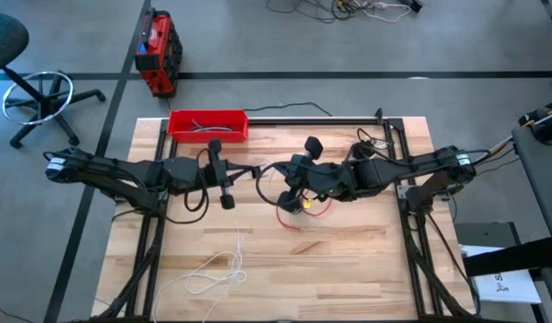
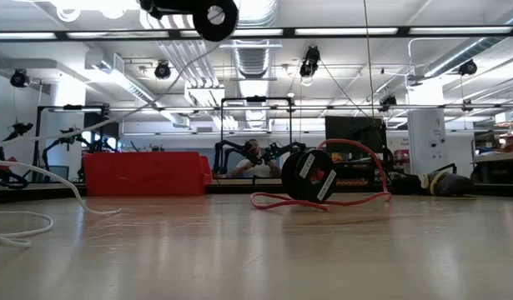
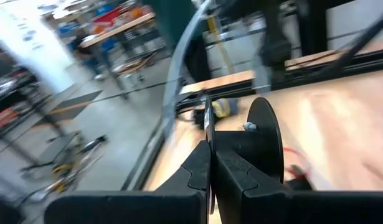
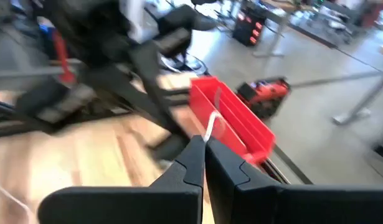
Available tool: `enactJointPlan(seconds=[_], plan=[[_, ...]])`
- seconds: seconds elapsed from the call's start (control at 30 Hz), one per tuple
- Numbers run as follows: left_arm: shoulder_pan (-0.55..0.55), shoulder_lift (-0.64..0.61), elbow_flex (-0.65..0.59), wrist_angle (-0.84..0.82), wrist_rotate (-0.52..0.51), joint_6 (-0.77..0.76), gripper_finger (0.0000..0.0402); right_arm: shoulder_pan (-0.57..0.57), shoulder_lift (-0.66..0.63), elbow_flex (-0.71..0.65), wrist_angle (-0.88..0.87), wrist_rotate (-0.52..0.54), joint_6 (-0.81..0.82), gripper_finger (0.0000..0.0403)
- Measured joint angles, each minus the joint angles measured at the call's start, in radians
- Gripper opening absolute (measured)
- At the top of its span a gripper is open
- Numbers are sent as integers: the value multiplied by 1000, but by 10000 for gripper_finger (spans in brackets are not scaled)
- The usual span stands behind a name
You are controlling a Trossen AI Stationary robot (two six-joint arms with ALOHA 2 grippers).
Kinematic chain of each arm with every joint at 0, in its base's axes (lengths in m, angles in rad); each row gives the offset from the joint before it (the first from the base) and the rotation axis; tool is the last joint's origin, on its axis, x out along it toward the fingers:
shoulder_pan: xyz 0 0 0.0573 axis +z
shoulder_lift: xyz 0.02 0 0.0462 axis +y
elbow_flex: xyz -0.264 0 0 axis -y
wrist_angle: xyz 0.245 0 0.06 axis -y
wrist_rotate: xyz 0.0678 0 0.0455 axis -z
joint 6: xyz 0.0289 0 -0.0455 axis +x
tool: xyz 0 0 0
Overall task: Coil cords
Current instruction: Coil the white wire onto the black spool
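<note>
On the table (image 1: 365, 260), we see the white cord (image 1: 213, 269) sprawled loose near the front; a pull could snag it. The red cord (image 1: 298, 213) lies mid-table. Left gripper (image 3: 211, 163) pinches a black spool; right gripper (image 4: 203, 155) is pressed on the white cord.

red cord (image 1: 298, 212): loosely looped on table, under right gripper (image 1: 304, 176), black disc upright | white cord (image 1: 214, 269): slack tangled loops, well apart from left gripper (image 1: 223, 184)
</note>
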Motion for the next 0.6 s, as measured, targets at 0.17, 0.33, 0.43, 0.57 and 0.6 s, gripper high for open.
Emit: enactJointPlan(seconds=[0.17, 0.33, 0.43, 0.57, 0.6], plan=[[0, -14, 0, -24, 9, 1, 0, 0, -4, 0, -70, 42, 44, 0], [0, -20, 0, -49, -17, 2, 0, 3, -25, 0, -71, 42, 45, 0], [0, -28, 0, -34, -18, 2, 0, 3, -29, 0, -79, 42, 46, 0], [0, -43, 0, -27, -17, -11, 0, 2, -34, 0, -143, 42, 98, 0], [0, -48, 0, -25, -14, -18, 0, 2, -34, 0, -169, 42, 115, 0]])
